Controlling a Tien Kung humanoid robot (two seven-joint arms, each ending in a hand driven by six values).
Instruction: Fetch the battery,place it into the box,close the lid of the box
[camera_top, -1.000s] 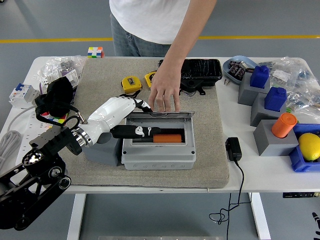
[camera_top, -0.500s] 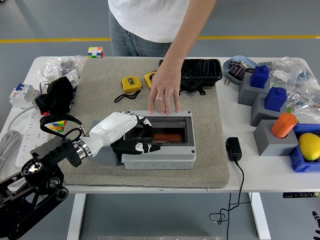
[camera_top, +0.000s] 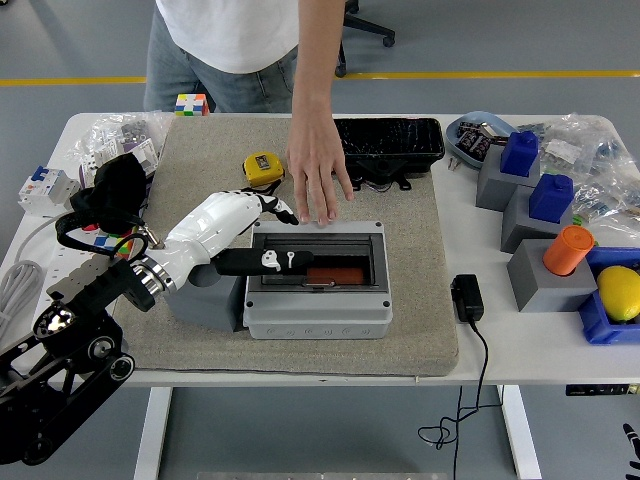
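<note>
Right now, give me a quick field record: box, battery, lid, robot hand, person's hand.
box: grey box on the mat, in the middle of the view
battery: orange battery lying inside the box, seen through the lid
lid: clear lid lowered over the opening; cannot tell if latched
left hand: left hand lying across the left part of the lid, fingers flat, holding nothing
right hand: only fingertips in view, at the lower right edge
person's hand: person's hand resting on the mat just behind the box's far edge
</note>
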